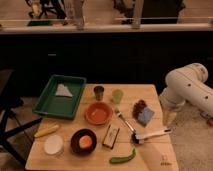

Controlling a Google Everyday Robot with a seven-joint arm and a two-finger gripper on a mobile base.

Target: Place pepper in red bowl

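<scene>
One claw [170, 119], downturned, beside table [155, 151]

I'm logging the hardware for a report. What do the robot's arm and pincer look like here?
The arm is white, built of thick, rounded segments with smooth, bulging joints. No cables show on it, only small dark dots. It narrows to a slimmer, cream-toned pincer, which sits just off the right edge of the wooden table.

green pepper [123, 158], white end effector [169, 119] at right

light: dim, warm | backdrop — dark | gripper [169, 119] pale beside table [155, 150] edge
</scene>
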